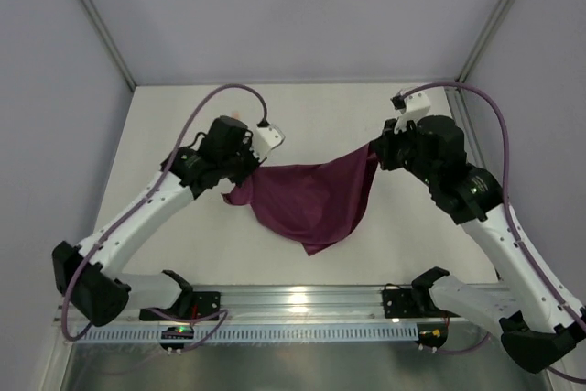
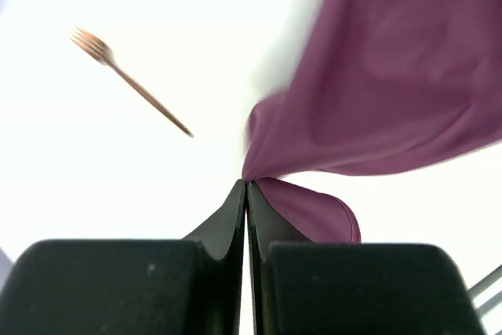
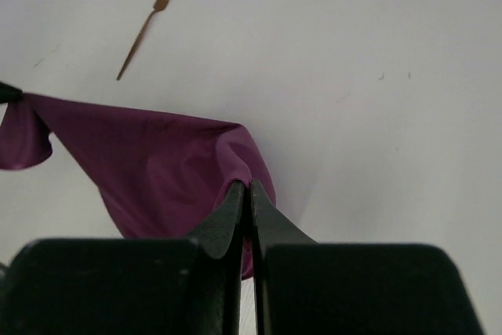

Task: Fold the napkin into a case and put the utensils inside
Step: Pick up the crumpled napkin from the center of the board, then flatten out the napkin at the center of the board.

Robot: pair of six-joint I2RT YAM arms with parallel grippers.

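1. Two corners of the napkin [image 1: 316, 199] are held up above the table [image 1: 320, 112], one by each arm.
2. One corner is clamped in the closed left gripper [image 2: 246, 186]; the opposite corner is pinched in the right gripper [image 3: 245, 186].
3. The plain magenta cloth is stretched between them, unfolded, and sags to a point toward the near edge.
4. A copper fork [image 2: 133, 84] is seen lying on the table, apart from the cloth.

Left wrist view cuts the blurred napkin [image 2: 392, 76] at 2 edges.
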